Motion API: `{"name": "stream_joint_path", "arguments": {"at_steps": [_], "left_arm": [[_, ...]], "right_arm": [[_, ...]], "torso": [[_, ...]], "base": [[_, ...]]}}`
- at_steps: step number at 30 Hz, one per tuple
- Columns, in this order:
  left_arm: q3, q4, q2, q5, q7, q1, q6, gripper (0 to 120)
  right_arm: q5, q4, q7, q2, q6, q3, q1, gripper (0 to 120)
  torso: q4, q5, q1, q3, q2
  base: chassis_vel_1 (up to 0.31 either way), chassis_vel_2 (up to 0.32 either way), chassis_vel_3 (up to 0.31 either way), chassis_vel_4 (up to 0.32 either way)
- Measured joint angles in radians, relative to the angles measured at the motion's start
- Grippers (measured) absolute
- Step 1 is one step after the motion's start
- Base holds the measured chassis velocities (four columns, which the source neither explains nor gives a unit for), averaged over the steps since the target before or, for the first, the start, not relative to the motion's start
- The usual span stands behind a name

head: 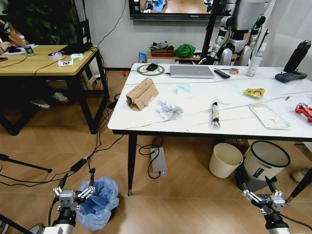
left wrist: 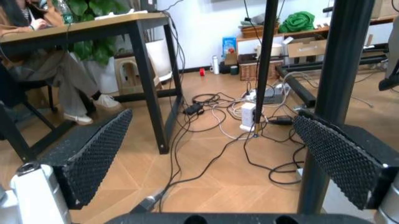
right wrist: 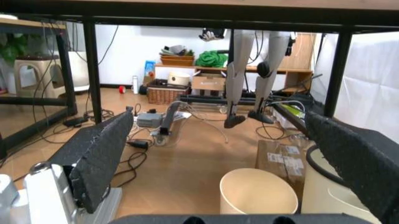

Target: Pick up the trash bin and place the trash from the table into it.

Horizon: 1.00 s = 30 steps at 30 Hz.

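The left gripper (head: 74,194) is held low over the wooden floor, just beside the trash bin (head: 99,202), with its fingers spread wide and nothing between them. In the left wrist view the two ribbed pads (left wrist: 93,156) are seen far apart, with floor, cables, table legs, a desk and a seated person beyond them. The right gripper (head: 264,197) is held equally low, in front of the grey bin (head: 265,163), and its fingers are likewise spread wide and empty; its pads (right wrist: 103,156) are seen apart in the right wrist view, with the cream bin (right wrist: 259,193) on the floor between them.

The trash bin stands on the floor near the front left leg of the table (head: 146,124), its crinkled blue bag puffed over the rim. The trash is spread over the table top: torn brown cardboard (head: 142,93) is placed toward the left edge, crumpled white paper (head: 168,110) lies just right of it, and a black-and-white wrapper (head: 215,114) lies at the middle. A yellow wrapper (head: 254,92) is placed farther right, a clear flat pack (head: 268,116) near the front right, and a red wrapper (head: 305,110) at the right edge.

At the back of the table a silver laptop (head: 191,71) and a black remote (head: 222,73) are seen. A wooden-topped desk (head: 46,61) stands to the left of the table, and the cream and grey bins are tucked under the table's right half.
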Motion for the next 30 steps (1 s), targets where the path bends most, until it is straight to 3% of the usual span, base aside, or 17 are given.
{"name": "stream_joint_path", "arguments": {"at_steps": [30], "left_arm": [[-0.004,-0.002,0.004,-0.004,0.006,0.015,0.0,100]], "right_arm": [[-0.009,0.01,-0.001,0.016,0.004,-0.005,0.001,100]], "torso": [[0.0,0.0,-0.052,-0.079,-0.131]], "base": [[0.0,0.0,0.0,0.0]]}}
